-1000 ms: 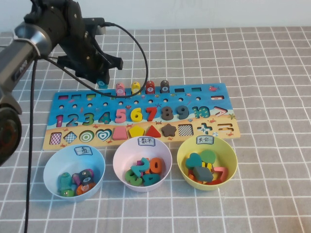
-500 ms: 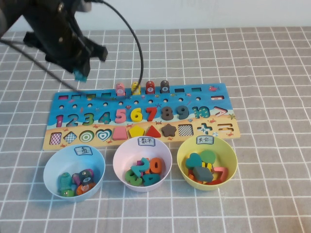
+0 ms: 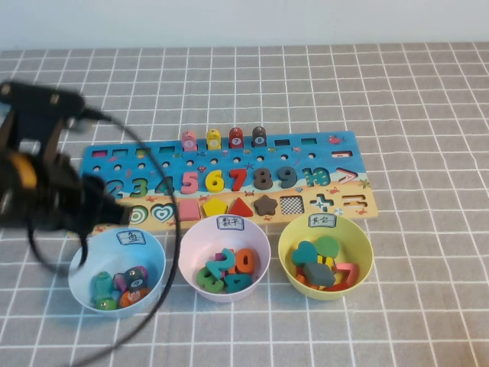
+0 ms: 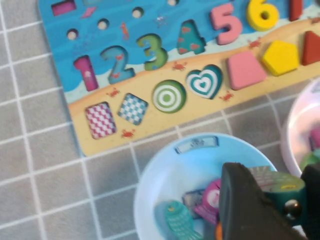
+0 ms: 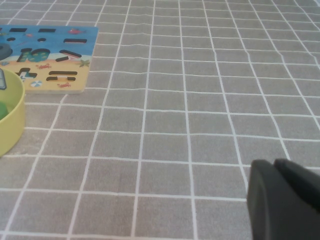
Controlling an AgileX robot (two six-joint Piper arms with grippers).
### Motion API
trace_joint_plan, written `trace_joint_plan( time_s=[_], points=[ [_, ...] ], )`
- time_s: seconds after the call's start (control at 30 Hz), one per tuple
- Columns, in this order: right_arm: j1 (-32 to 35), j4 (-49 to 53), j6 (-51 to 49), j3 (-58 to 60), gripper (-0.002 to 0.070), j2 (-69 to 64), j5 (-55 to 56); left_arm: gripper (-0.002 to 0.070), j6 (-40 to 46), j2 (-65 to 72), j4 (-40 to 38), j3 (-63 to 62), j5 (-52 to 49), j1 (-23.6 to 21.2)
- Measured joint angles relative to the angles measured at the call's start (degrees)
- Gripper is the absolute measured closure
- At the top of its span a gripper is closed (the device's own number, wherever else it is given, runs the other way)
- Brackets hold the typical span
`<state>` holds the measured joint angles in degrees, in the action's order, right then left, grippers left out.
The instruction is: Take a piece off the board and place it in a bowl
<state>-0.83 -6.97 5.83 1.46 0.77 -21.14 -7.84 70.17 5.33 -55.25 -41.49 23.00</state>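
Left gripper [image 4: 280,200] fingers clamped on small teal-green peg piece [image 4: 283,192], now carried from long blue-tan puzzle board [image 4: 165,75] to just above light blue plastic bowl [image 4: 165,175]; release likely next. Right gripper [image 5: 282,200] parked well apart, fingers together.

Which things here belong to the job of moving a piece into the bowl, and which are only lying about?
Job: teal piece, held in the left gripper over the blue bowl; board.

Lying about: pink bowl; yellow bowl; pegs on the board; right gripper, parked above bare table.
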Motion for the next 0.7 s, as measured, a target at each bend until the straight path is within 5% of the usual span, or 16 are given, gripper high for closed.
trace_joint_plan(
  time_s=[0.33, 0.7],
  points=[
    [0.0, 0.0, 0.0, 0.0, 0.0694, 0.0, 0.0, 0.0483, -0.09, -9.76, -4.06, 25.88, 19.34, 0.23],
    [0.0, 0.0, 0.0, 0.0, 0.0694, 0.0, 0.0, 0.0483, 0.01, -6.1, -2.36, 29.58, 28.63, 0.23]
  ],
)
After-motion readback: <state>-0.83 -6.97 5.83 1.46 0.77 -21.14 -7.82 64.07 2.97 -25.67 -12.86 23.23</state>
